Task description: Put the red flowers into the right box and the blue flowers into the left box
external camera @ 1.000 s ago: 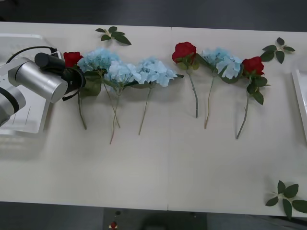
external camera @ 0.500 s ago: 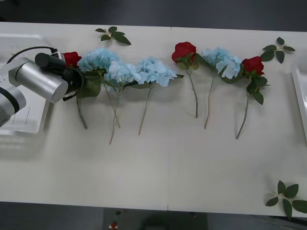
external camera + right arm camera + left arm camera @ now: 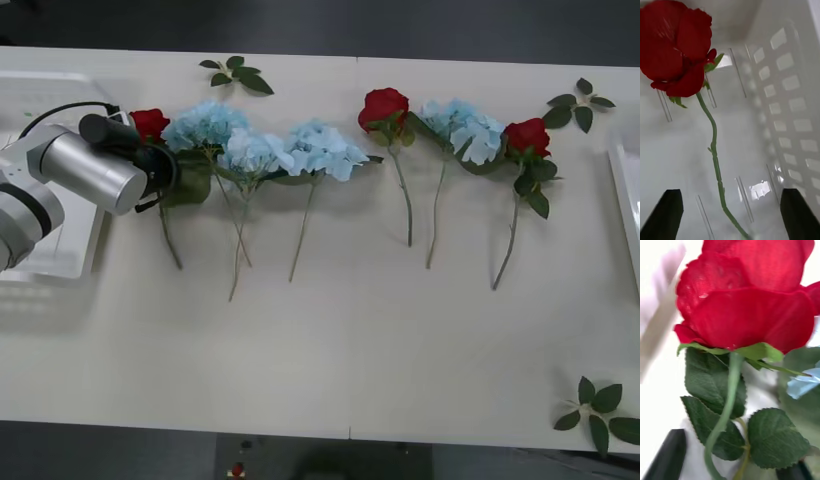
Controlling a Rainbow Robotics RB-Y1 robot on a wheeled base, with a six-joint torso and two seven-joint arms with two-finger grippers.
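My left gripper (image 3: 163,172) is at the leftmost red flower (image 3: 150,122), just right of the left box (image 3: 40,85). In the left wrist view this rose (image 3: 748,303) is very close. Its green stem (image 3: 728,408) runs between my open black fingers (image 3: 670,455); I cannot tell if they touch it. Two more red flowers (image 3: 385,105) (image 3: 528,135) and several blue flowers (image 3: 205,122) (image 3: 320,148) (image 3: 465,125) lie in a row on the table. My right gripper (image 3: 730,215) hangs open over the right box (image 3: 790,93), where a red rose (image 3: 675,48) lies.
Loose green leaf sprigs lie at the back (image 3: 235,72), the back right (image 3: 580,100) and the front right corner (image 3: 600,410). The right box rim (image 3: 625,200) shows at the table's right edge. The front half of the white table (image 3: 330,360) is bare.
My left arm has edged slightly right and farther in toward the leftmost rose. The flowers have stayed where they were.
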